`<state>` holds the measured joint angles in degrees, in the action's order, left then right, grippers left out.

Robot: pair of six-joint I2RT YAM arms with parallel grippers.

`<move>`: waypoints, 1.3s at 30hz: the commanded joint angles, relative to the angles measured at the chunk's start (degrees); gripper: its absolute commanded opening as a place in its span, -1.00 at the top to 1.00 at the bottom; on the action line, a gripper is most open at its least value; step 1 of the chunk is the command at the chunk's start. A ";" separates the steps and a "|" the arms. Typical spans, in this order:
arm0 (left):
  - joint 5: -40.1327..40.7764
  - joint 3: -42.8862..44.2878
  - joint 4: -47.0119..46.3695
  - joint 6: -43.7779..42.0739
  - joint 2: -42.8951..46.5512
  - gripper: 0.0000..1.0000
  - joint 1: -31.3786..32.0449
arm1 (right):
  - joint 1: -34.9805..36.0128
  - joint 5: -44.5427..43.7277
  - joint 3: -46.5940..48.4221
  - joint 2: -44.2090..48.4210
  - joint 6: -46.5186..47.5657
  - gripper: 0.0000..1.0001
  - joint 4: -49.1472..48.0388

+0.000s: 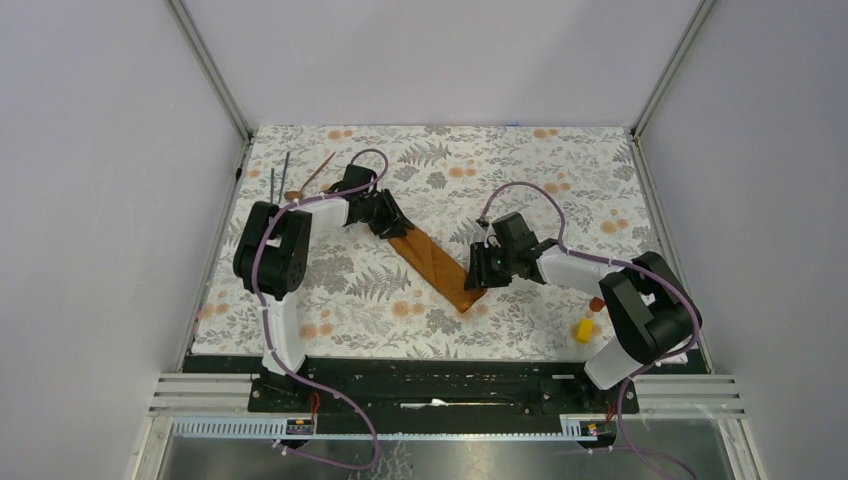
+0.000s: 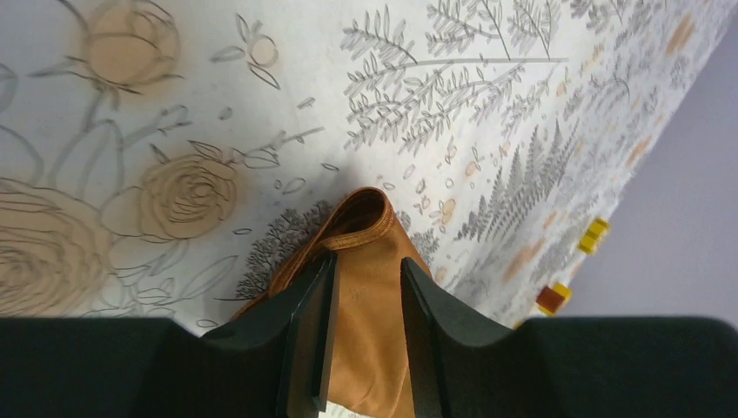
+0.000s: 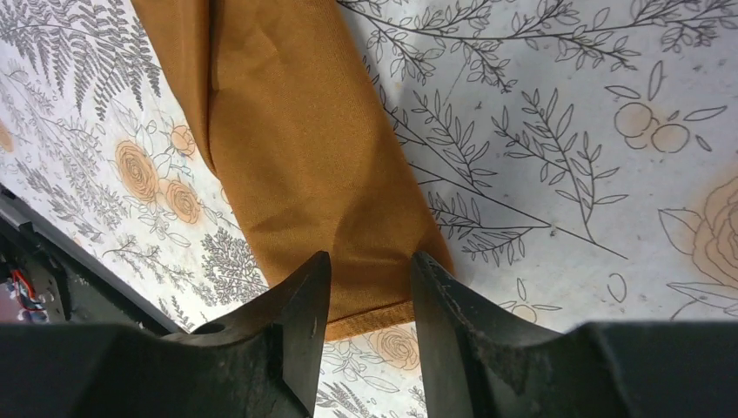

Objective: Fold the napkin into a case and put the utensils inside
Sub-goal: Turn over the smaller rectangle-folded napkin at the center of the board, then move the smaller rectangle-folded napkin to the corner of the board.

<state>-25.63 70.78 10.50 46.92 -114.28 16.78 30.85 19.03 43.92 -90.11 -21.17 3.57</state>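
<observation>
The rust-orange napkin [image 1: 437, 262] lies as a narrow folded strip, a case, running diagonally from upper left to lower right on the floral tablecloth [image 1: 570, 190]. My left gripper [image 1: 393, 228] is at its upper-left end. In the left wrist view its fingers stand apart astride the cloth [image 2: 365, 322], whose hemmed end humps up just past the tips [image 2: 368, 261]. My right gripper [image 1: 476, 272] is open over the lower-right end [image 3: 370, 257], with the hem of the napkin [image 3: 287, 131] between its fingers. The utensils lie at the far left: a copper spoon [image 1: 316, 176] and two dark rods [image 1: 279, 180].
A yellow block [image 1: 584, 329] sits near the right arm's base. The left wrist view shows yellow blocks [image 2: 595, 235] [image 2: 553, 298] at the cloth's far edge. Frame posts and grey walls close in the table; a black rail runs along the near edge.
</observation>
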 commanded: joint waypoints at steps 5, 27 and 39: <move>9.71 -3.91 4.55 -3.78 3.52 0.22 0.45 | 0.07 -10.37 1.90 2.46 5.23 0.06 7.48; 6.81 -30.91 9.46 0.74 30.26 0.16 4.33 | 3.53 5.15 1.25 -0.54 -1.72 0.03 -1.07; 5.77 -37.22 12.40 5.50 38.32 0.16 9.71 | 4.63 2.11 -10.72 8.95 -4.68 0.07 1.30</move>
<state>-19.99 34.96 20.01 50.26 -79.15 24.56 34.30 22.68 36.01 -84.86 -24.40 0.99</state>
